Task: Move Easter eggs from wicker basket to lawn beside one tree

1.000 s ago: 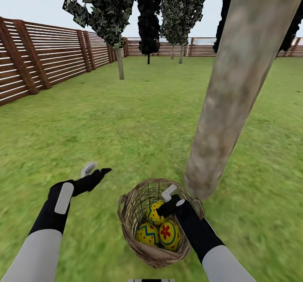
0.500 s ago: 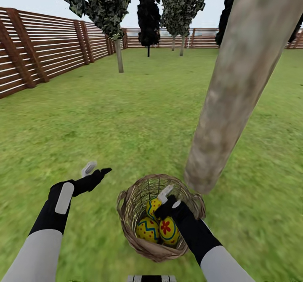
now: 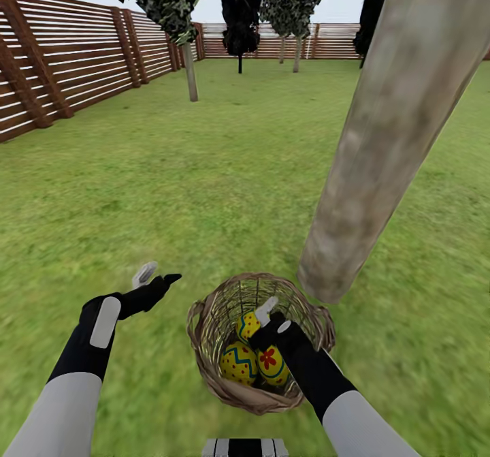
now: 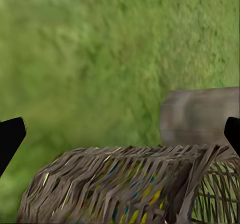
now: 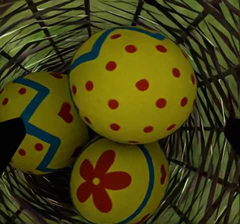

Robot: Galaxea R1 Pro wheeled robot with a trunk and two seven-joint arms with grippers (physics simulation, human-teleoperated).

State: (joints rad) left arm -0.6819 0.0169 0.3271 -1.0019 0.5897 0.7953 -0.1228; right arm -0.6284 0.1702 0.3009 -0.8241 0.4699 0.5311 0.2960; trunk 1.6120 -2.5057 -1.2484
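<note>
The wicker basket [image 3: 204, 338] stands on the lawn [image 3: 204, 191] at the foot of the thick pale tree trunk [image 3: 381, 137]. Three yellow Easter eggs lie inside it: a red-dotted egg [image 5: 132, 84], a blue-zigzag egg [image 5: 35, 124] and a red-flower egg [image 5: 117, 181]. My right gripper [image 3: 274, 317] is down inside the basket, open, with its fingertips either side of the eggs and nothing held. To the left of the basket my left gripper [image 3: 158, 275] hovers open over the grass. In the left wrist view the basket wall [image 4: 125, 184] and trunk base [image 4: 200, 116] show.
A brown slat fence [image 3: 61, 69] runs along the left and far side of the garden. Dark thin-trunked trees [image 3: 190, 69] stand far off. Open grass lies ahead and to the left; the trunk stands close on the right.
The head camera has tilted down, so the whole picture shifted up. My right gripper has sunk from the basket's rim deeper toward the eggs. The left arm has held still.
</note>
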